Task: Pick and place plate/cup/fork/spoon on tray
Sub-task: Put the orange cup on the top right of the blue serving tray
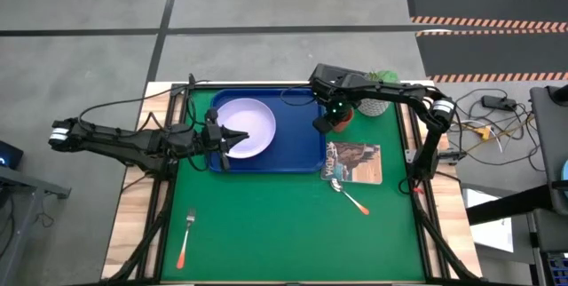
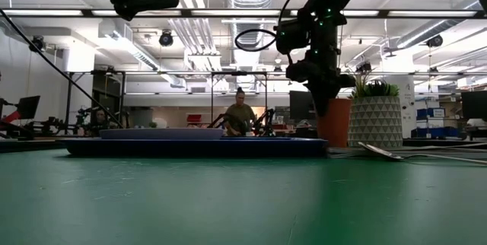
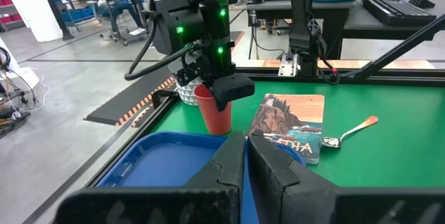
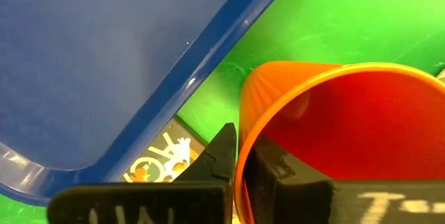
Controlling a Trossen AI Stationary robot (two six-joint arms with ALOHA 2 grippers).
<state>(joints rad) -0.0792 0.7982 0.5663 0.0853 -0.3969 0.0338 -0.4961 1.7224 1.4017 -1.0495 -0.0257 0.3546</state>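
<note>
The orange-red cup (image 1: 341,123) stands upright on the green mat just right of the blue tray (image 1: 302,148), and my right gripper (image 1: 334,115) is shut on it. The lavender-white plate (image 1: 253,117) lies on the tray's left half. My left gripper (image 1: 238,135) is shut and empty, held high over the plate's near edge; it also shows in the low view (image 2: 163,0). The spoon (image 1: 351,197) lies on the mat near the booklet. The fork (image 1: 186,237) lies near the front left. My right gripper pinches the cup's rim (image 4: 243,123) on the side toward the tray, one finger (image 4: 219,158) outside the wall and one finger (image 4: 278,172) inside. The fingers come from above, pointing down. The cup is upright, its base (image 2: 332,144) at table level; whether it is clear of the mat, I cannot tell.
A printed booklet (image 1: 355,162) lies just right of the tray's near right corner. A white pot with a green plant (image 1: 377,99) stands right behind the cup. The tray's right half (image 1: 297,117) is bare. A person shows in the room behind (image 2: 240,116).
</note>
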